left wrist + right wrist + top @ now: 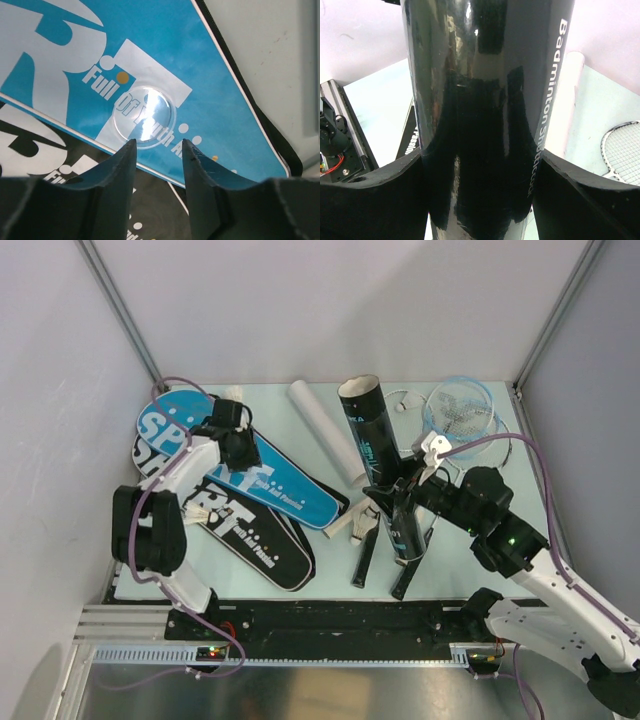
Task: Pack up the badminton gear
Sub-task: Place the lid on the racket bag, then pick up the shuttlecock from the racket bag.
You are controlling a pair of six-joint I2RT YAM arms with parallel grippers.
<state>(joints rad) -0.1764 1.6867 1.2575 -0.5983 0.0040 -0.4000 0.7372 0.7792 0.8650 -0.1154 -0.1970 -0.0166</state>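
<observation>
Clamped hard between the right gripper (480,150) fingers (385,195) and filling the right wrist view: the black tube (480,75), glossy, lettered "Badminton Shuttlecock" down its side. Gripped on both flanks, no daylight at either pad. From above, tilted over the middle of the table (480,560), open mouth toward the far wall, lower end down near the black racket handles (365,560). Just left of it, lying flat and clear of the grip: the white tube (325,430). Beyond, toward the far right corner, a blue-rimmed racket head (458,405).

Over to the left side. Poised above the blue SPORT bag (290,490) with the left gripper (157,142), fingers (120,170) parted by a narrow gap and holding nothing. Right ahead of the tips, flat on the blue fabric: a clear round lid (144,117), touching neither finger as far as can be told. Tucked partly under the blue bag, nearer the arm bases: the black SPORT bag (250,535), also flat on the table.
</observation>
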